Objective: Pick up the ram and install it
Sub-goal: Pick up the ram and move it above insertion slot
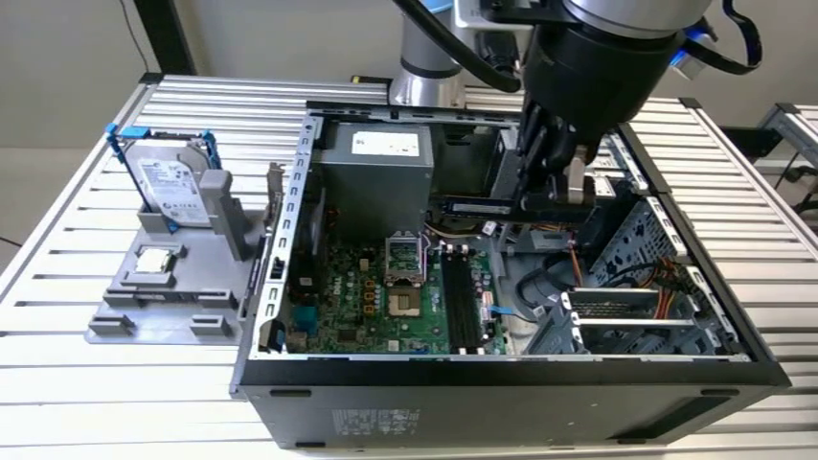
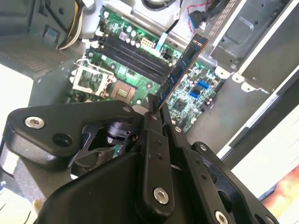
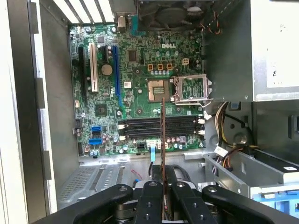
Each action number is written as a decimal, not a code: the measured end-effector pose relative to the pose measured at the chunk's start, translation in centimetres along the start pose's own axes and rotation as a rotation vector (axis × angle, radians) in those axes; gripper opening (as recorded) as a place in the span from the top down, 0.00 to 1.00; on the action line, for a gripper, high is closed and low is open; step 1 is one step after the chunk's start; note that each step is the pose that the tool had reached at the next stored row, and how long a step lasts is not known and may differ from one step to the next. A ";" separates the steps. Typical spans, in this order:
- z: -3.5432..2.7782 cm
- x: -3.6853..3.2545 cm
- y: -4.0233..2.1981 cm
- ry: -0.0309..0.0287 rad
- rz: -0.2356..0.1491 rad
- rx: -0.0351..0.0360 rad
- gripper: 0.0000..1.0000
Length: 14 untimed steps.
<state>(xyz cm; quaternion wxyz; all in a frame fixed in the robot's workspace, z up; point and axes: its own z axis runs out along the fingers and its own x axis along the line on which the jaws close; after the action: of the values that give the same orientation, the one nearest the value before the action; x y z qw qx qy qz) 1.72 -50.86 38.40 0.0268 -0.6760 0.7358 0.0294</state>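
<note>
1 ram (image 3: 162, 140) sits clamped edge-on in the claw (image 3: 162, 185), held above the memory slots (image 3: 140, 127) inside the open case (image 1: 511, 369). This looks like the carrying step. Seating it likely calls for lining its edge up with a slot.

An open computer case (image 1: 511, 383) lies on the slatted worktop (image 1: 102, 402). Inside it sit a green motherboard (image 1: 358, 307) and grey power supply (image 1: 371, 187). Beside it, a grey stand (image 1: 179, 302) holds a hard drive (image 1: 172, 182) upright.
</note>
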 end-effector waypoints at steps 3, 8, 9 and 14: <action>0.00 0.02 -0.15 0.0000 0.000 -0.0001 1.00; 0.00 0.05 -0.39 -0.0002 0.000 0.0000 1.00; -0.01 0.05 -0.39 -0.0002 0.000 0.0000 1.00; 0.02 -0.13 -0.39 -0.0004 0.000 0.0000 1.00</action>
<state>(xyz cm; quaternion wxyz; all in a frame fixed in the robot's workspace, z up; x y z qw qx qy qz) 2.12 -50.76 38.39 0.0269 -0.6759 0.7359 0.0295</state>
